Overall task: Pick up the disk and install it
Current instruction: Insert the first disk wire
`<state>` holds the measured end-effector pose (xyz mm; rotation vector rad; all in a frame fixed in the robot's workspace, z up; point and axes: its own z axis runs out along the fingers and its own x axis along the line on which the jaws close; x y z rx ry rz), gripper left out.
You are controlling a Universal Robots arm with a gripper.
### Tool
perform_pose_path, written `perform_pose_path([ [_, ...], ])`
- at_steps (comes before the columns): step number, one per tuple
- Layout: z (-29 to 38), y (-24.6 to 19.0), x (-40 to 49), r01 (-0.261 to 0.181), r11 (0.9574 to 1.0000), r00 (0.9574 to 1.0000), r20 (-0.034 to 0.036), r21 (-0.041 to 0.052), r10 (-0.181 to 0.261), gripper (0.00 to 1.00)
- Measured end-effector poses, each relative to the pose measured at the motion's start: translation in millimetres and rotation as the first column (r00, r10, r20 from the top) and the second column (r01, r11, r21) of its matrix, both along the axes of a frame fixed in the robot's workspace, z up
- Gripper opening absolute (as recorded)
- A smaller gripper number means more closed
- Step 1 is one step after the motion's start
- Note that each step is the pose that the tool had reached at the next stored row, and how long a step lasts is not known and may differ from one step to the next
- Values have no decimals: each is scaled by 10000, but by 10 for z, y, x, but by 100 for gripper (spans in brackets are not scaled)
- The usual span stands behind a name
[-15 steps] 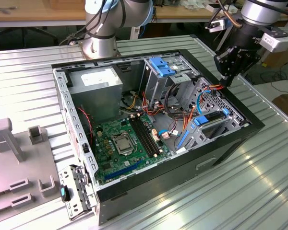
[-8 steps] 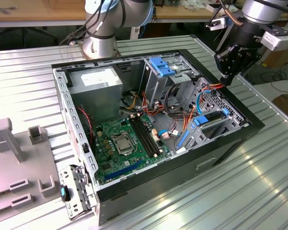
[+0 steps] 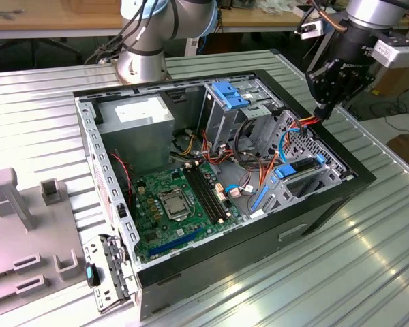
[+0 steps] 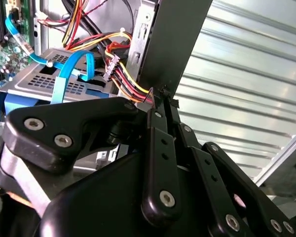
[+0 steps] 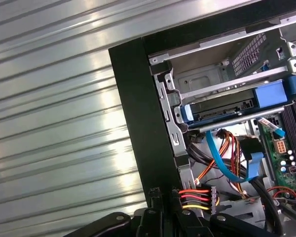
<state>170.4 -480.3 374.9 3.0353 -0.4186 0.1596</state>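
Currently gripper (image 3: pixel 325 109) hangs at the computer case (image 3: pixel 225 262) rim, fingers closed on red-yellow cables (image 5: pixel 195 199). Disk (image 5: pixel 227 105) sits slotted in a metal bay inside the case.

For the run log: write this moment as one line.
pincer shut at black metal case edge | blue-framed dark-grey disk in grey metal bay

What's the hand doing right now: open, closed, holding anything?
Hand: closed, holding the red and yellow power wires; its tips sit at the edge of the computer case.
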Motion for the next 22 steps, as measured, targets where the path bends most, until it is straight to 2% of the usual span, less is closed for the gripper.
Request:
perform_pose_path([
  [5,0,0,-2,482,9988,9988,0,0,-482,17],
  [10,0,1,-21,1056,9944,9944,1,0,-1056,17],
  [14,0,0,-146,1097,9940,9940,0,-1,-1097,17],
  [17,-1,0,-204,1189,9929,9929,0,1,-1189,17],
  [20,-2,0,-216,1554,9878,9878,0,0,-1554,17],
  [21,-3,0,-218,1700,9855,9855,-1,0,-1700,17],
  [22,-4,0,-220,1933,9811,9811,0,0,-1933,17],
])
